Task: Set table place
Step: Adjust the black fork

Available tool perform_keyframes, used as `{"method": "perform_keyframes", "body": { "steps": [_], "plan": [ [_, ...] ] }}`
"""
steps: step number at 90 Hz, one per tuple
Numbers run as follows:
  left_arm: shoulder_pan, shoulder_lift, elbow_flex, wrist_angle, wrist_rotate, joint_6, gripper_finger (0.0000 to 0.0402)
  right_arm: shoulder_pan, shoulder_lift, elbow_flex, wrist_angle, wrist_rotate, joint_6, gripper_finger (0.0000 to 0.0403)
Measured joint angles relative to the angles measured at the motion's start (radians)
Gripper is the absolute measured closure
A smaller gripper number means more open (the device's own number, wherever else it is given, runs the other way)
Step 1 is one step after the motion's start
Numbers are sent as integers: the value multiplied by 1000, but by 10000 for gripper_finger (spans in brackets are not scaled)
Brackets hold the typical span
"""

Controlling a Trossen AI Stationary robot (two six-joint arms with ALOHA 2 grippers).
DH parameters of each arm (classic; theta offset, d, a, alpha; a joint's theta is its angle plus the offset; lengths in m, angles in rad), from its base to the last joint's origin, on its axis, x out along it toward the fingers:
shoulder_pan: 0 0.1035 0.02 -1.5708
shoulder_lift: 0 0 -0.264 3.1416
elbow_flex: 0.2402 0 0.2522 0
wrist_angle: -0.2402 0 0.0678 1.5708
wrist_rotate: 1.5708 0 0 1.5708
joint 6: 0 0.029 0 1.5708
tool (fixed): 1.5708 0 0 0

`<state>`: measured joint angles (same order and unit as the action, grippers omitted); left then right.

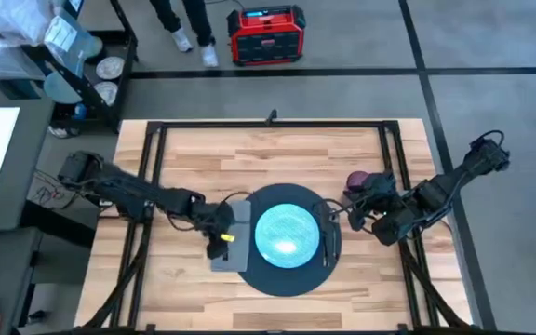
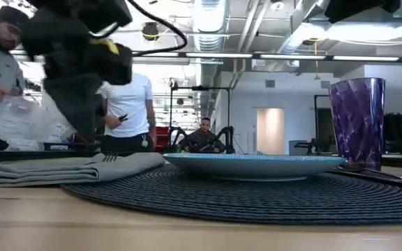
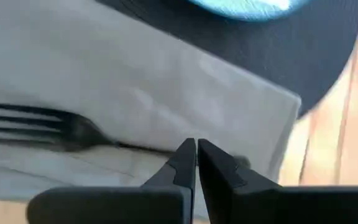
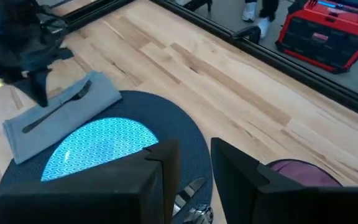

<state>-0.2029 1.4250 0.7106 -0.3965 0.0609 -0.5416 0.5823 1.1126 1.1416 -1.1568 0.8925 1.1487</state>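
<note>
A wooden table (image 1: 277, 158) holds a place setting. A dark round mat (image 1: 287, 275) lies near the front edge with a teal plate (image 1: 287, 233) centred on it. A grey napkin (image 1: 235, 244) lies on the mat's left side, partly overlapping it, with a fork (image 4: 58, 107) resting on top. The left gripper (image 3: 196, 163) hangs low over the napkin just above the fork's handle, its fingers pressed together and holding nothing. At the mat's right side lie more cutlery (image 1: 328, 237), and a purple cup (image 2: 358, 122) stands upright on the table just beyond the mat's far right edge. The right gripper (image 4: 194, 163) hovers above the cutlery, fingers narrowly parted and empty.
</note>
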Motion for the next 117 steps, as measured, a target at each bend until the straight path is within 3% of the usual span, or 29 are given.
{"method": "perform_keyframes", "body": {
  "steps": [9, 34, 59, 117],
  "plan": [
    [0, 0, -7, 4, -55, 1, 402, 1, 0, 0, 0, 0, -5, 321],
    [39, 27, -11, -74, -57, 47, 401, -2, 0, 0, 8, 0, -8, 321],
    [44, 114, -2, -34, -53, 82, 401, 0, 0, 1, 14, 0, -7, 321],
    [44, 135, 73, -66, -53, 143, 402, 0, 0, 1, 14, 0, -5, 321]
  ]
}}
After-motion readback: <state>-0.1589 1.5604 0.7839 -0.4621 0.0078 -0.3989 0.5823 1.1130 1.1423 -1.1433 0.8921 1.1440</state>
